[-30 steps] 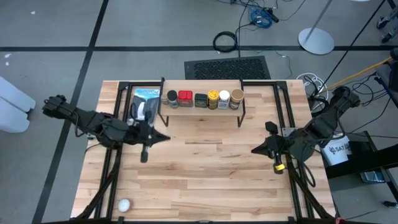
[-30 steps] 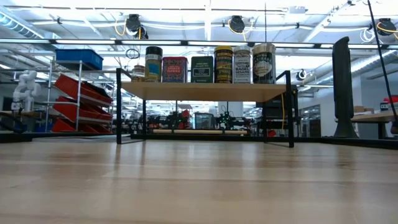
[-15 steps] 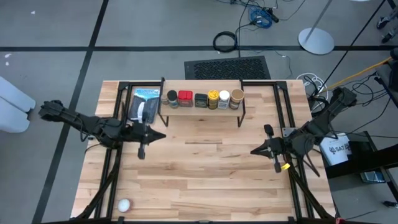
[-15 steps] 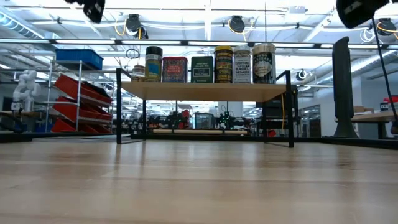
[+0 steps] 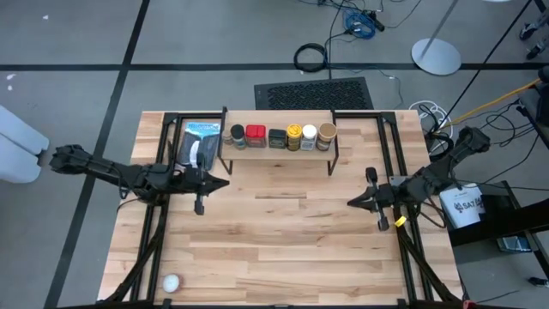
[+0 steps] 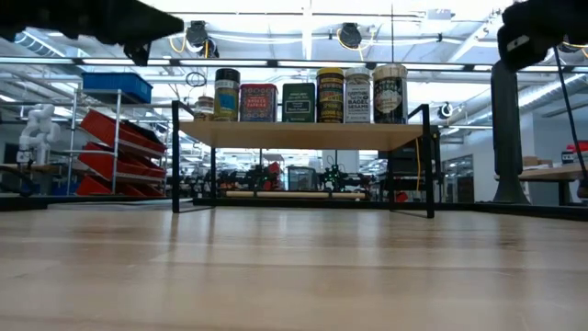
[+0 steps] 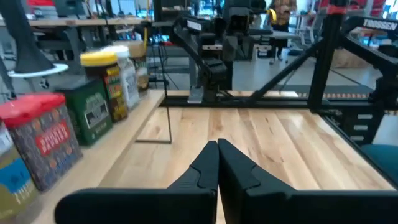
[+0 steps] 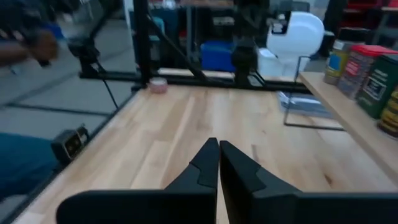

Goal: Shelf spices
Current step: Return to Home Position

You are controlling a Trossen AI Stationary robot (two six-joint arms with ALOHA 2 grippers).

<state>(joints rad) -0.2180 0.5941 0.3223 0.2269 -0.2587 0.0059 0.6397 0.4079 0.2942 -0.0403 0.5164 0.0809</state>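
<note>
Left gripper (image 5: 221, 182) and right gripper (image 5: 352, 203) point inward over the table (image 5: 283, 249), arms stretched out — fingers pressed together, holding nothing. Seven spices (image 5: 277, 137) stand in a row on the shelf (image 5: 257, 151).

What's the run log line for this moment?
spices: seven on shelf | left claw: shut, empty, over table left | right claw: shut, empty, over table right

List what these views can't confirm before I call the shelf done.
High view: spice labels on the shelf too small to read.
Left wrist view: small dark-lidded jar cut by the edge.
Right wrist view: red tin blurred.
Low view: top edge crops left arm and right arm; white ball out of frame.
</note>
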